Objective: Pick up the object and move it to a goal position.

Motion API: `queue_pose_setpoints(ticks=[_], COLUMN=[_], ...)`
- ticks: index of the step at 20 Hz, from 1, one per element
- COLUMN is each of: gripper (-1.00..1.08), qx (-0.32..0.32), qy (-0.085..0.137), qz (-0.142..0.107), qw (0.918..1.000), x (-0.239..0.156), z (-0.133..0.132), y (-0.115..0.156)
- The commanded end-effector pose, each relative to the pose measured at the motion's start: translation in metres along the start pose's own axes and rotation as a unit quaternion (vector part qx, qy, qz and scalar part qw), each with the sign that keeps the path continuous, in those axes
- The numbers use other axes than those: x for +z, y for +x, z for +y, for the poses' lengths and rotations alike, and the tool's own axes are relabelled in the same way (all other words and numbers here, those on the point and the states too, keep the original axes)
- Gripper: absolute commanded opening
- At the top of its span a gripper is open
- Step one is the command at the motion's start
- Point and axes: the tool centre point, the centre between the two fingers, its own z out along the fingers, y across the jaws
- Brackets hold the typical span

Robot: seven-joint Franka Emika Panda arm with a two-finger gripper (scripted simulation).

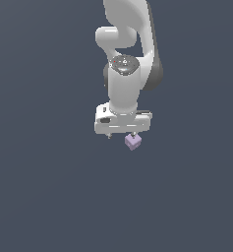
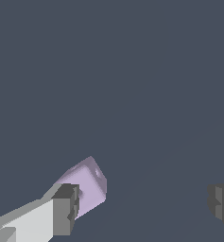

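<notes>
The only supporting surface is a plain, flat, dark slate-grey ground (image 1: 44, 197) that fills both views from edge to edge, without seams, markings or visible borders. Whether the small lilac cube (image 1: 132, 142) rests on it or hangs above it cannot be told.

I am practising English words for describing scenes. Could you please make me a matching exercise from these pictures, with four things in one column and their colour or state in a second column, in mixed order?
Column one:
1. cube
2. hand
3. fingertips
4. floor

Column two:
a. plain slate blue, fills the background
b. pale purple, beside one fingertip
c. white body, open
d. dark grey blocks, far apart

Right pairs: 1-b, 2-c, 3-d, 4-a.
</notes>
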Motion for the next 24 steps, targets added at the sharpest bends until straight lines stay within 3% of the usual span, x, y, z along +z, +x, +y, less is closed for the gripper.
queue_pose_setpoints(ticks=[1,13,24], gripper=[1.00,1.00,1.00], qx=[0.000,0.029,-0.049], qy=[0.000,0.013,0.007], qz=[0.000,-0.009,-0.011], qw=[1.0000,0.9994,0.9987], x=[0.000,0.005,0.028], z=[0.000,0.009,-0.011], y=[0.000,-0.001,-0.014])
